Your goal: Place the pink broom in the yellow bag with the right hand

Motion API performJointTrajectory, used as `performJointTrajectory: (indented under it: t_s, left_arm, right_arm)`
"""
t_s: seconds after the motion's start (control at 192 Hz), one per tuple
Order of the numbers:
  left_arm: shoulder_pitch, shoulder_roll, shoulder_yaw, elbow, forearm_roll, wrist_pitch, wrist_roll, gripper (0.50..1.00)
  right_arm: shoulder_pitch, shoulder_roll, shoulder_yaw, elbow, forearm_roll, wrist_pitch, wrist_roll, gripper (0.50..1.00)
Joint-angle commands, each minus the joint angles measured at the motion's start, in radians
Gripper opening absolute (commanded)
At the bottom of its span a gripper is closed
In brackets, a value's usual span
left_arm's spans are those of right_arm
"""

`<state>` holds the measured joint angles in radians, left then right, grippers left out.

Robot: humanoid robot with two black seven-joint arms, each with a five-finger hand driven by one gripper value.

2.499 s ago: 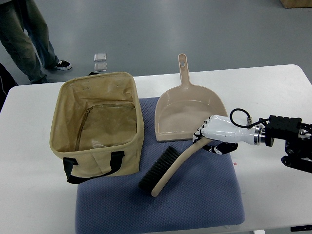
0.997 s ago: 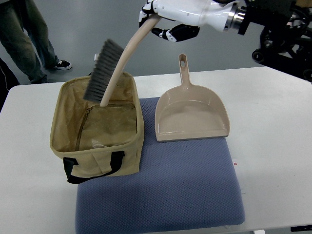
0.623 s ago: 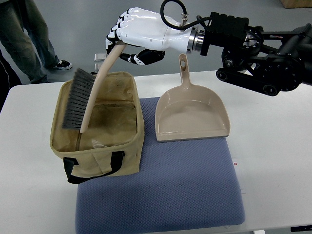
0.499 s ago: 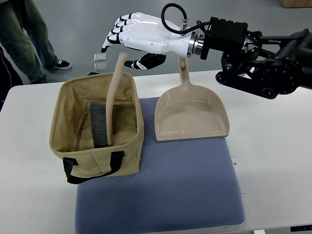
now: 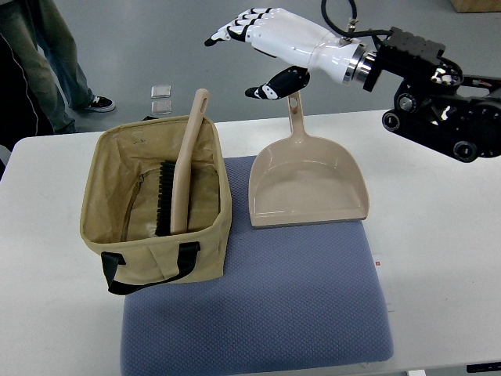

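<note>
The curved beige-pink plastic hand broom stands in the open tan-yellow fabric bag, dark bristles down against the bag's floor, handle tip leaning on the bag's far rim and poking just above it. The right robot hand hangs in the air above and to the right of the bag, fingers spread wide, holding nothing and well clear of the broom. Right of the bag a beige plastic dustpan lies on a blue textured mat spread over the white counter.

The broom looks light and stiff, with a smooth, possibly slippery handle; the upper handle is the natural place to grip. The bag's soft walls could sag or tip under a push. The task looks essentially done.
</note>
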<state>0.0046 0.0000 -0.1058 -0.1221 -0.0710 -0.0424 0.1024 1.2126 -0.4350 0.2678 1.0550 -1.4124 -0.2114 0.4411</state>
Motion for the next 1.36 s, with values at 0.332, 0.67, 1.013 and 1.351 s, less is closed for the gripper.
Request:
performJointTrajectory:
  t_s: [0.332,0.67,1.013,1.351]
  left_arm:
    - [0.000,0.000,0.000,-0.001,0.000,-0.001,-0.001,1.000]
    - [0.000,0.000,0.000,0.001,0.000,-0.001,-0.001,1.000]
    - [0.000,0.000,0.000,-0.001,-0.001,-0.001,0.000,1.000]
    - [0.000,0.000,0.000,-0.001,-0.001,-0.001,0.000,1.000]
  right_arm:
    - [-0.369,-0.050,0.475,-0.027,0.561,0.388,-0.008,0.829]
    - [-0.498,0.021,0.478,-0.182,1.104,0.412,-0.008,0.901]
    - [-0.607,0.174,0.577,-0.239,1.168,0.417,0.002,0.928]
    - [-0.594,0.191,0.579,-0.306,1.167,0.409,0.001,0.928]
